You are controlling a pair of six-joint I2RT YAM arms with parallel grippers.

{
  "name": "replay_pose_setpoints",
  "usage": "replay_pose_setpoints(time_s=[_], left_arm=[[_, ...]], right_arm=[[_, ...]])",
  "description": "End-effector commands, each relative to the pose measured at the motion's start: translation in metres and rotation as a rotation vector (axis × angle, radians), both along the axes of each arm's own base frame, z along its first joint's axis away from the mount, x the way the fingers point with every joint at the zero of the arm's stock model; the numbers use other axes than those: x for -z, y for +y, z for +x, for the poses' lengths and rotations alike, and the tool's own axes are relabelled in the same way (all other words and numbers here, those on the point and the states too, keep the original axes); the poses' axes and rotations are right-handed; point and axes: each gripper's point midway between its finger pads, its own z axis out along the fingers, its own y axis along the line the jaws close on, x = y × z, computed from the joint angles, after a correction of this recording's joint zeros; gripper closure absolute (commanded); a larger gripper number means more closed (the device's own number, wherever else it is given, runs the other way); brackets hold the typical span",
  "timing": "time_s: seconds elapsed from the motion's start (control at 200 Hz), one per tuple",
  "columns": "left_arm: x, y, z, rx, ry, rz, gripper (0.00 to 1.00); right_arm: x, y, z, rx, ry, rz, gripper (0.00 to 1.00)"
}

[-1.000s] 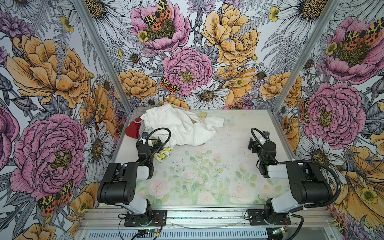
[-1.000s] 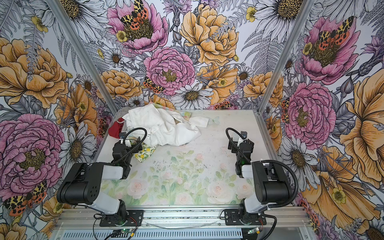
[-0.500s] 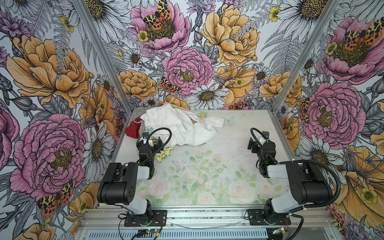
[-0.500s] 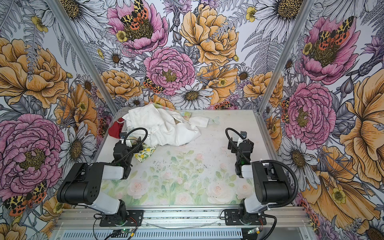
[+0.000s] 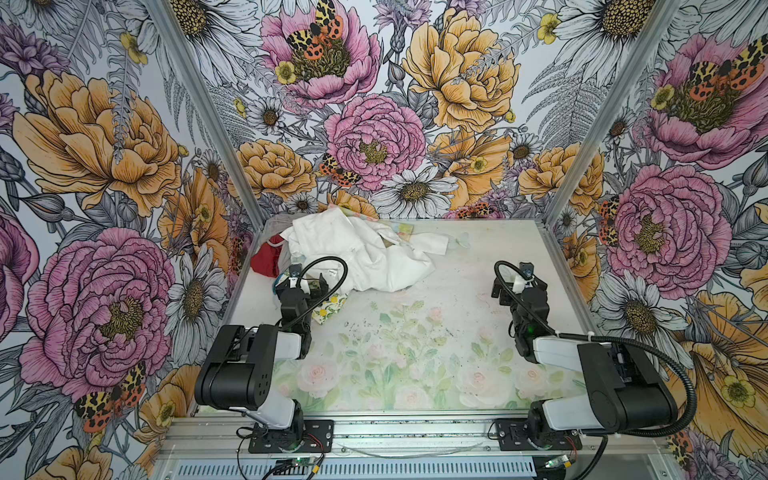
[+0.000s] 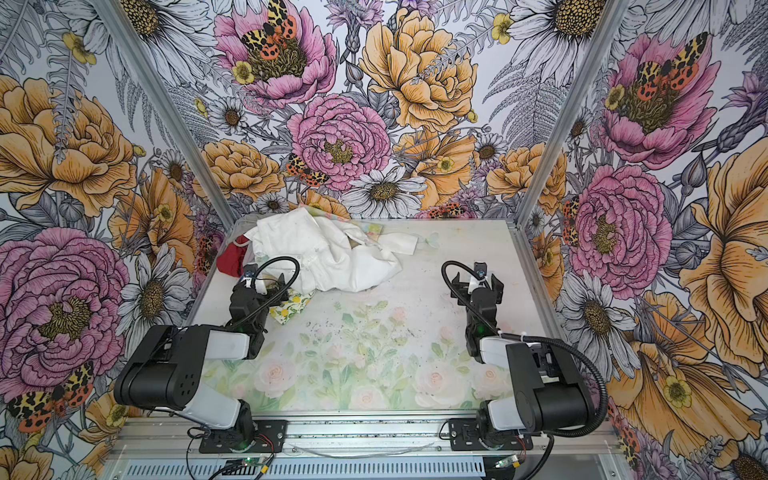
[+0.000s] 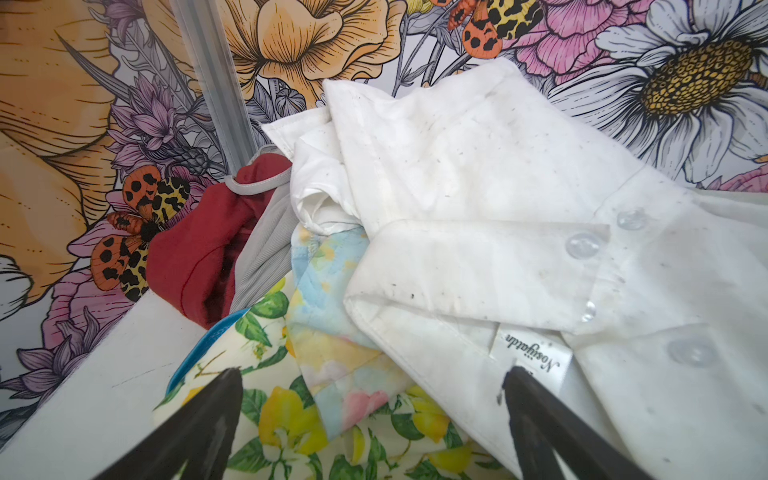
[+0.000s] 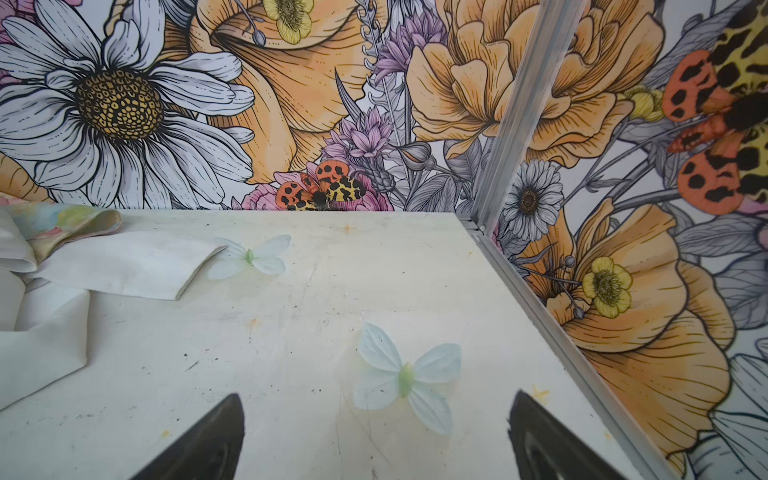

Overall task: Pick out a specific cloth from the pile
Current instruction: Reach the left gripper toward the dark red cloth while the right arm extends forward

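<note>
The cloth (image 7: 195,257), dark red and soft, lies in the far left corner of the table (image 8: 291,332) against the wall (image 7: 62,145). Its right part is buried under a ribbed grey piece (image 7: 266,249) and the big white shirt (image 7: 498,187) topping the pile (image 5: 353,249). A pastel floral cloth (image 7: 332,332) and a lemon-print piece (image 7: 282,415) lie between it and my left gripper (image 7: 372,370), fingers spread wide, holding nothing. My right gripper (image 8: 376,399), equally wide, hangs over bare table well to the right

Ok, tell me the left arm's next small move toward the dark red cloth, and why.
Probably shift the left pincer leftward and farther back: it stands open over the lemon-print cloth, while the dark red cloth lies exposed at the left edge of the pile, by the wall.
</note>
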Motion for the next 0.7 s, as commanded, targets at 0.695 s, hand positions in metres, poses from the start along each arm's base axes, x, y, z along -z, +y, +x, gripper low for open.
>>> replay_pose_setpoints(time_s=[0.695], left_arm=[[-0.076,0.035,0.002,-0.253,0.213,-0.121,0.01]], right_arm=[[-0.103,0.131,-0.05,-0.526,-0.195,-0.004,0.01]])
